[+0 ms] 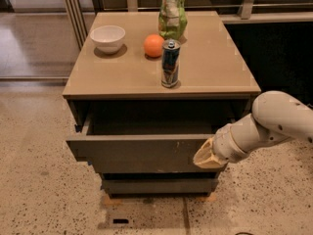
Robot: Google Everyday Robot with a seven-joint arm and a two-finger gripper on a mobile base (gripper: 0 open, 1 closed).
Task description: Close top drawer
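The top drawer (137,153) is pulled out from the cabinet, showing a dark empty interior. Its flat grey-brown front has small pale scratches right of centre. My gripper (208,156) comes in from the right on a white arm and sits against the right part of the drawer front, just below its top edge. Its tan tip touches or nearly touches the panel.
The tan cabinet top (112,80) carries a white bowl (108,37), an orange (153,46), a dark can (170,63) and a green bag (172,12). A lower drawer front (159,185) sits under the open one. Speckled floor surrounds the cabinet.
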